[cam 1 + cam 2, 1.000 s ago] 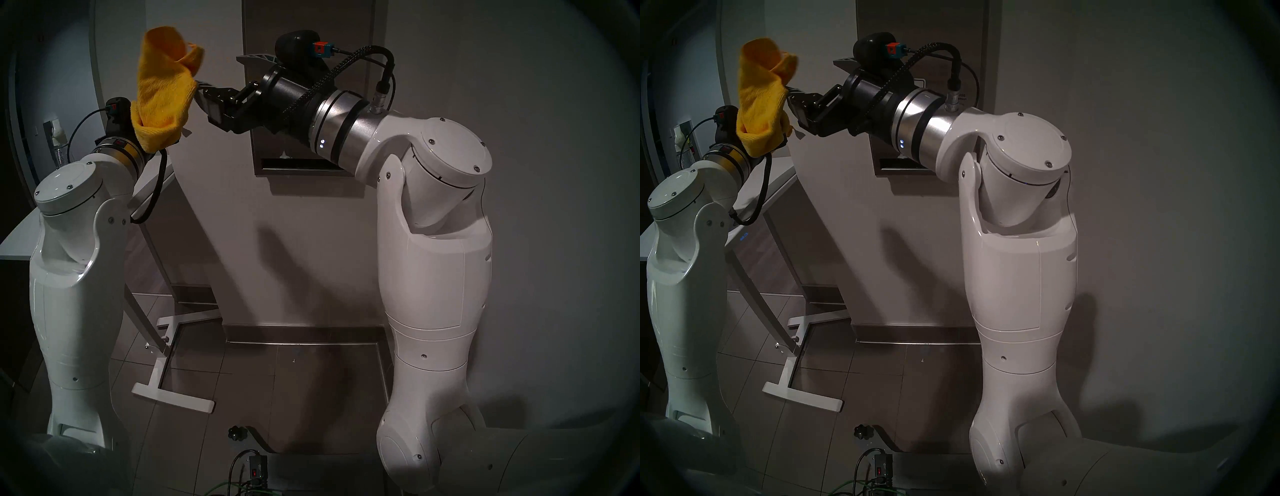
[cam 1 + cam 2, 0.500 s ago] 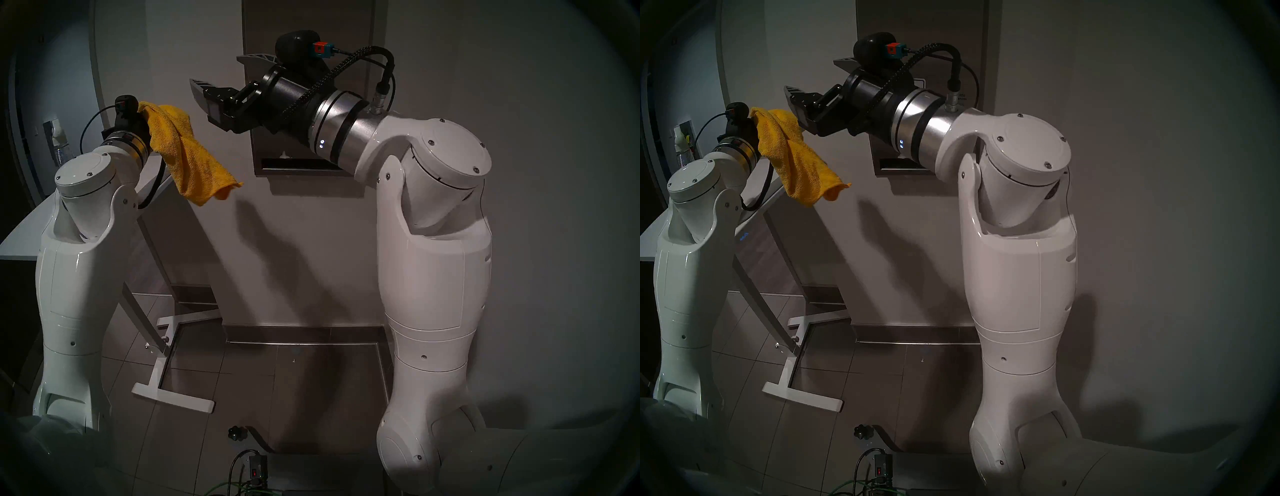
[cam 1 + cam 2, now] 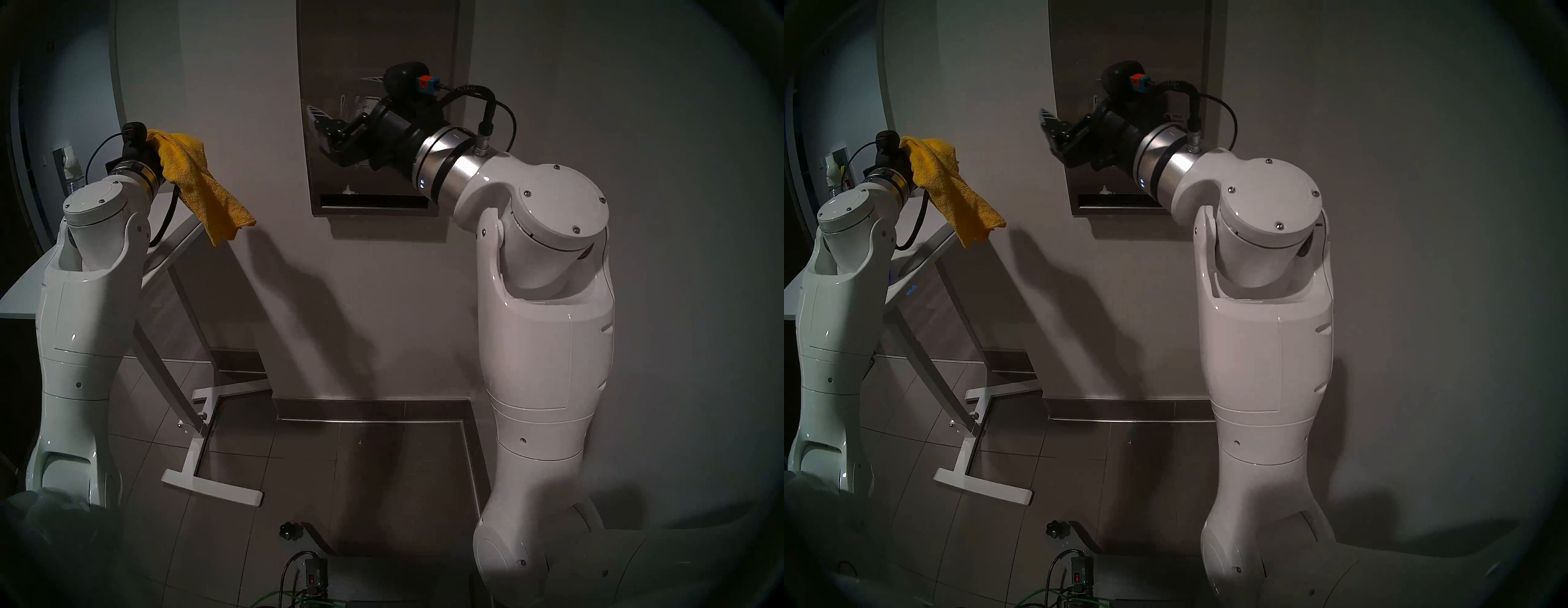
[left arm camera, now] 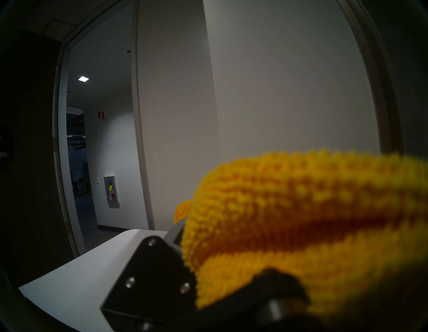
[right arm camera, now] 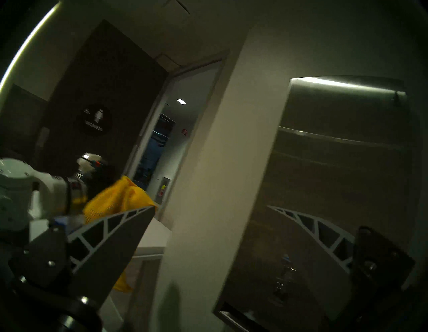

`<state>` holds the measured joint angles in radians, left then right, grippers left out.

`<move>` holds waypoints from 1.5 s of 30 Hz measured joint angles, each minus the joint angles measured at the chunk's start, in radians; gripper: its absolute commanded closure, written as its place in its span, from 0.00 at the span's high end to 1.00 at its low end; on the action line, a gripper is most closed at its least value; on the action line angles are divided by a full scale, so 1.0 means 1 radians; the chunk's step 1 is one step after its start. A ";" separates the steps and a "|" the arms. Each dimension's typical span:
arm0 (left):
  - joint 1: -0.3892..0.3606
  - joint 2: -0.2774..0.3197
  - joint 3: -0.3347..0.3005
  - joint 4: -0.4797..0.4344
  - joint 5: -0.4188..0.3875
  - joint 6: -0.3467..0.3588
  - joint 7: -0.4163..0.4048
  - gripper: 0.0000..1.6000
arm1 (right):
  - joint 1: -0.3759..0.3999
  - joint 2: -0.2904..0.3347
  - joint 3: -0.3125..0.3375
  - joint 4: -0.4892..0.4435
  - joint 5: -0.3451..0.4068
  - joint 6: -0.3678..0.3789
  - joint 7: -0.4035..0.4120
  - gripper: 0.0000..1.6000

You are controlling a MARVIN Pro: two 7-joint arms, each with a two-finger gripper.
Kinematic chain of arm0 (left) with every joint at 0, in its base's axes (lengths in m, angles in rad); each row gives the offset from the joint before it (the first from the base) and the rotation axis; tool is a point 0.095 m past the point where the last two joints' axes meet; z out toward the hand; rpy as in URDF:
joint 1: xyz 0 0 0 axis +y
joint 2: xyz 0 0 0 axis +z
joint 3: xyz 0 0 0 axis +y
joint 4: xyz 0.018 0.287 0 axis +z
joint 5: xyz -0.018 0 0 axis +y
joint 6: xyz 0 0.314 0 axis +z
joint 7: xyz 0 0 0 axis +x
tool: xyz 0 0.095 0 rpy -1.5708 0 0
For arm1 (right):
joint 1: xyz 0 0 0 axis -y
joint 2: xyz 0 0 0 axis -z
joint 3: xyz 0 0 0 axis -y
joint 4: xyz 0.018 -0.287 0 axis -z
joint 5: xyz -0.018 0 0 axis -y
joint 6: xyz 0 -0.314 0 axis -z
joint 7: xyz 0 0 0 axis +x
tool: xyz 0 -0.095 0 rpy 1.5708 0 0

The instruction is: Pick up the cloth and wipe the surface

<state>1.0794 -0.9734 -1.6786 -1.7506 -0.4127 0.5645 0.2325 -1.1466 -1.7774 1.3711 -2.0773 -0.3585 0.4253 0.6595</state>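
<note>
Pickup was done, wiping wasn't: the cloth [image 3: 203, 182] was off the white table [image 3: 25, 297] and hanging from the left gripper [image 4: 185, 234], clear of the tabletop it's meant to clean. No contact with that surface showed anywhere. Left pincer was clamped tight on a bunched fold of the rag (fingers mostly buried under yellow pile in the wrist view), the rest draping down to the right. Right gripper [image 5: 245, 215] was spread fully wide, holding nothing, hovering in front of the dispenser. Left to do, I'd judge: bring the rag down and make the wiping passes.
</note>
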 measured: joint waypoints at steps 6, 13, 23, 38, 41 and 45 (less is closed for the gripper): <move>-0.006 0.003 -0.002 0.002 0.003 -0.015 -0.013 0.00 | -0.051 0.029 -0.004 -0.003 -0.114 -0.061 -0.102 1.00; 0.009 0.006 -0.025 -0.012 0.003 -0.026 -0.021 0.00 | -0.102 0.057 0.010 -0.010 -0.180 -0.121 -0.212 1.00; 0.040 -0.014 -0.084 0.018 0.001 -0.030 0.024 0.00 | -0.205 0.113 0.003 -0.046 -0.202 -0.172 -0.367 1.00; 0.009 -0.037 -0.077 0.208 -0.037 -0.065 -0.004 0.00 | -0.326 0.166 -0.103 -0.128 -0.099 -0.213 -0.575 1.00; -0.009 -0.031 -0.059 0.262 -0.036 -0.074 -0.009 0.00 | -0.341 0.174 -0.125 -0.147 -0.086 -0.219 -0.585 1.00; -0.031 -0.022 -0.035 0.307 -0.034 -0.082 -0.015 0.00 | -0.356 0.183 -0.148 -0.167 -0.073 -0.226 -0.591 1.00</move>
<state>1.0479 -0.9952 -1.7141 -1.4434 -0.4465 0.4822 0.2172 -1.5022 -1.5947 1.2226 -2.2439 -0.4317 0.1997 0.0683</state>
